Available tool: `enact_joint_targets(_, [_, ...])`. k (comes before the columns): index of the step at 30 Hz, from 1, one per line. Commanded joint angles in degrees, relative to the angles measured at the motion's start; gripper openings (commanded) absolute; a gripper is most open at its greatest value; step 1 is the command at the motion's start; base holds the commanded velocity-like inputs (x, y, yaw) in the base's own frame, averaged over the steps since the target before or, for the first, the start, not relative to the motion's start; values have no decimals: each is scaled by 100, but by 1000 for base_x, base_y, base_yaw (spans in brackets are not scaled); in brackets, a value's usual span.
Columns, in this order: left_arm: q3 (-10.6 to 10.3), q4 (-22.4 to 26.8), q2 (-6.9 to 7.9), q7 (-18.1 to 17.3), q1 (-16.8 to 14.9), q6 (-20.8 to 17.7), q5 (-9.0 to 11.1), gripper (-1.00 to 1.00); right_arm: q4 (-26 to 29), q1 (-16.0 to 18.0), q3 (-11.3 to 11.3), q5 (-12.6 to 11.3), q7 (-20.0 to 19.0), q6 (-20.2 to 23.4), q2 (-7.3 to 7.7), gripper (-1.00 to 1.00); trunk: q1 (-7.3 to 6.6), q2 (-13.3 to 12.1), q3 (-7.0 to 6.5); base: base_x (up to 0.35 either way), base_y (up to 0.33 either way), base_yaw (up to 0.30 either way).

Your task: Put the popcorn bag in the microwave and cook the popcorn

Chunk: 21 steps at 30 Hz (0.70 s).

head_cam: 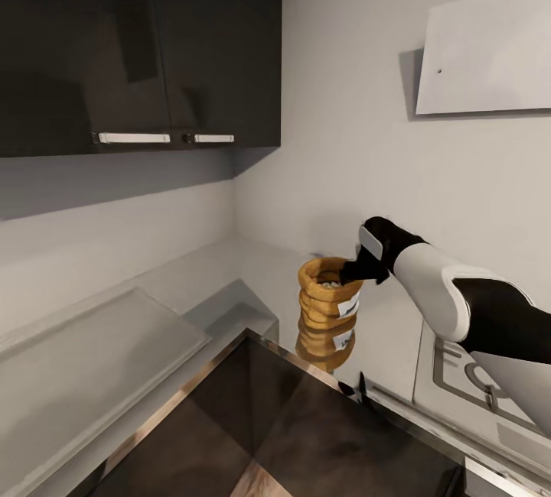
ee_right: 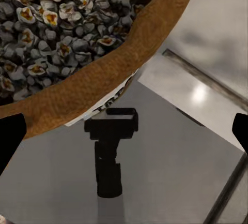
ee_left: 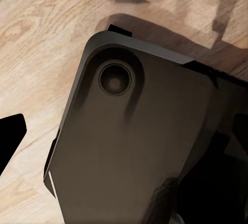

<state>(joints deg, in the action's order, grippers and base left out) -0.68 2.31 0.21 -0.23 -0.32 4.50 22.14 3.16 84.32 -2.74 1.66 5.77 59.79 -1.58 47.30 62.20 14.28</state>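
The right hand (head_cam: 353,271) reaches out over the countertop (head_cam: 115,352) and sits at the rolled rim of the popcorn bag (head_cam: 327,300), on the side facing the hob. In the right wrist view its two dark fingertips (ee_right: 9,138) stand far apart at the frame's edges, with the bag's rim (ee_right: 103,79) between and beyond them, so the hand looks wide open and holds nothing. That view also shows the popcorn (ee_right: 51,22) heaped inside the open sack, and the white label below the rim.

The bag stands upright on the glossy grey countertop, towards its back edge and near the wall corner, just beside the steel hob (head_cam: 474,382) at the countertop's right end. Its reflection lies in the slab beneath it.

The left hand's state cannot be told: the left wrist view looks at a dark rounded panel (ee_left: 134,151) over a wooden floor (ee_left: 41,38).

The step in hand appears to be the pick-up of the bag. The next move likely calls for the fingers to straddle the rim or the body and close gently, since the paper sack is open-topped and could tip or spill.
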Motion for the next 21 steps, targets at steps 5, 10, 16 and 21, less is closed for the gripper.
enact_joint_targets(5, [-11,-2,0,-3,-4,16,27,100,-61,3,-39,-8,8,20,-11,100,1,3,9,0,0,0])
enact_joint_targets(10, [-11,-2,-3,-3,-4,16,27,100,-61,0,-42,-9,-5,-487,-9,100,1,3,9,0,0,0])
enact_joint_targets(16, [-11,-2,-4,-3,-3,16,27,100,-110,-11,-43,-55,0,-1123,-9,100,1,3,9,0,0,0])
enact_joint_targets(21, [-11,-2,-4,-3,-4,16,27,100,-127,-12,-45,-68,29,-1151,-7,100,1,3,9,0,0,0])
